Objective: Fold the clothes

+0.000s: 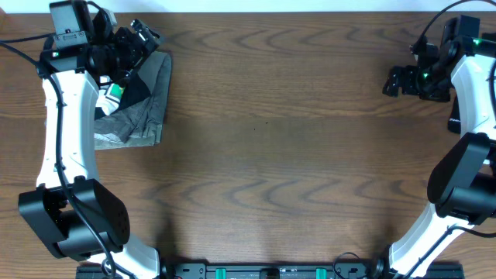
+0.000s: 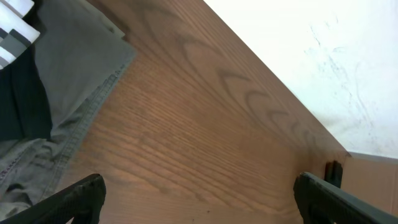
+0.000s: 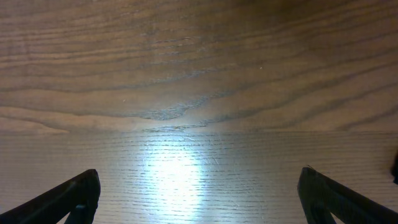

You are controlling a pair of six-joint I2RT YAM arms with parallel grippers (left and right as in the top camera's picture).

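A stack of folded clothes [image 1: 139, 105] lies at the table's far left. A grey garment [image 2: 74, 68] is under a black piece [image 2: 22, 99]. A small white patch with green [image 1: 115, 91] shows in the stack beside my left arm; I cannot tell whether it is the white T-shirt. A white striped bit [image 2: 15, 25] shows in the corner of the left wrist view. My left gripper [image 1: 143, 39] [image 2: 199, 186] is open and empty, over bare wood just beyond the stack's far right corner. My right gripper [image 1: 395, 80] [image 3: 199, 186] is open and empty over bare wood at the far right.
The wooden table [image 1: 271, 155] fills the overhead view. Its far edge [image 2: 280, 93] runs close to my left gripper, with a white surface beyond it. A black rail [image 1: 263, 271] runs along the near edge between the two arm bases.
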